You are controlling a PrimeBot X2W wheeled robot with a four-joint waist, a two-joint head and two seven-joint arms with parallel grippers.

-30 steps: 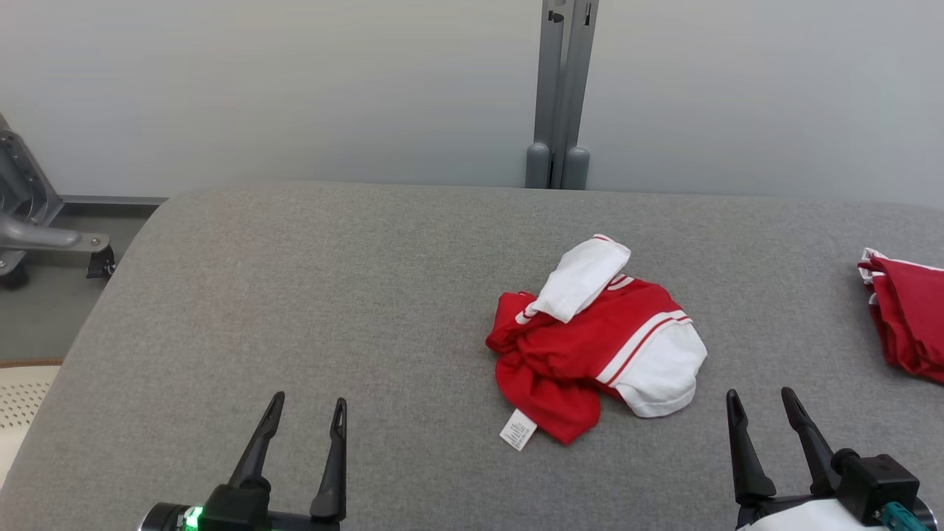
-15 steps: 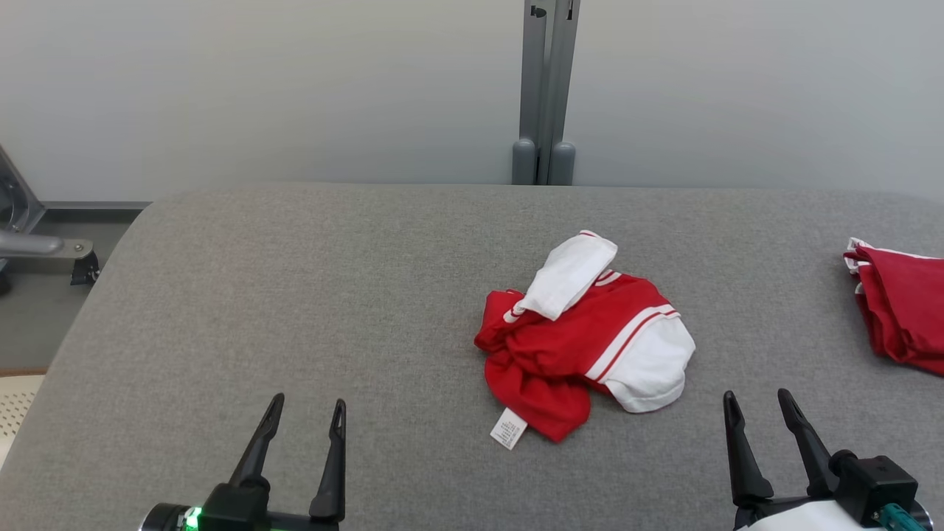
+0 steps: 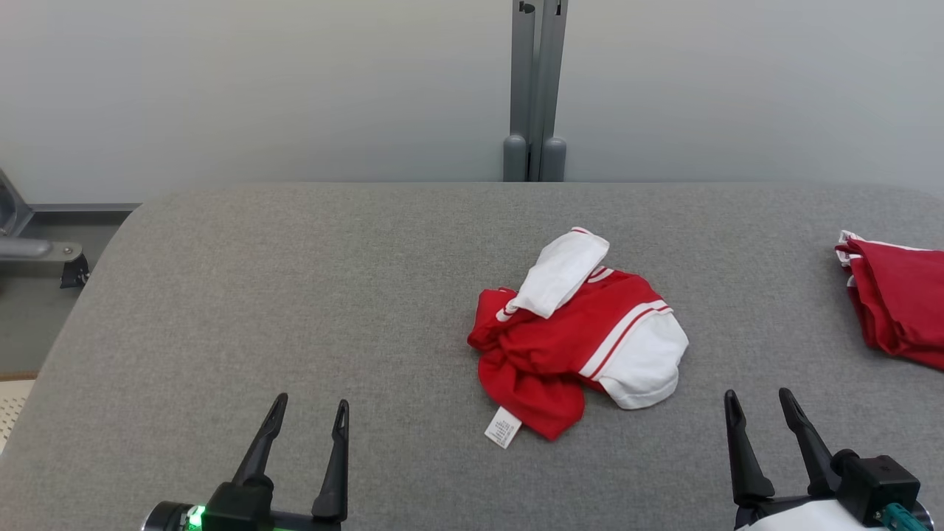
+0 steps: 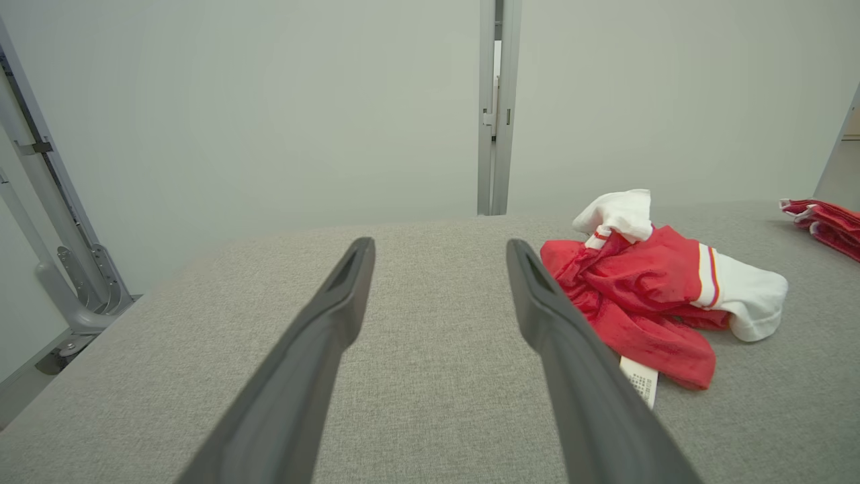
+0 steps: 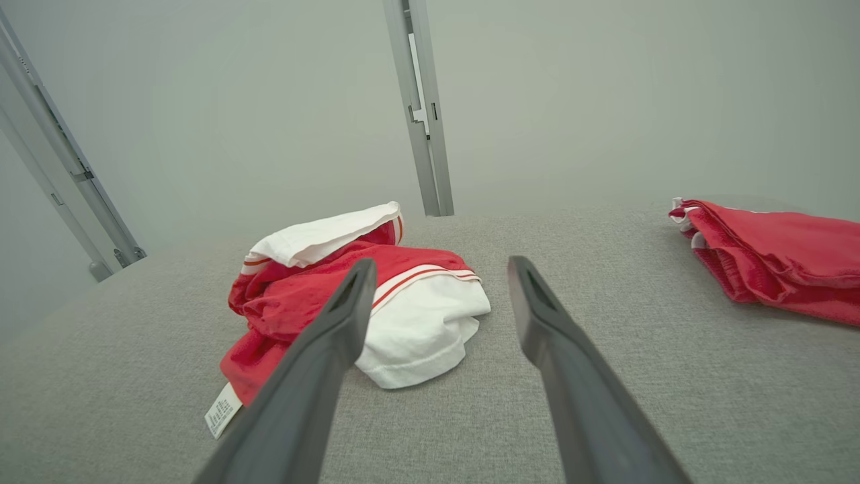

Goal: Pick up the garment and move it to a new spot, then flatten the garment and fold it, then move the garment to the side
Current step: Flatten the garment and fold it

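Observation:
A crumpled red and white garment (image 3: 568,335) with a white label lies in a heap a little right of the middle of the grey padded table (image 3: 295,295). The left wrist view has the garment (image 4: 645,296) to the right of its fingers; the right wrist view has the garment (image 5: 349,296) ahead and to the left. My left gripper (image 3: 308,405) hovers open near the table's front edge, well left of the heap, with nothing between its fingers. Over at the front right, my right gripper (image 3: 758,398) is open too and holds nothing, just right of the heap.
A second red garment (image 3: 896,310) lies folded at the table's right edge, also in the right wrist view (image 5: 772,262). A grey post (image 3: 535,88) stands behind the table against the pale wall. A metal frame (image 3: 29,251) stands off the table's left side.
The whole head picture has shifted a little left and up, so the camera has moved. The garment lies as before and both grippers stay open in place.

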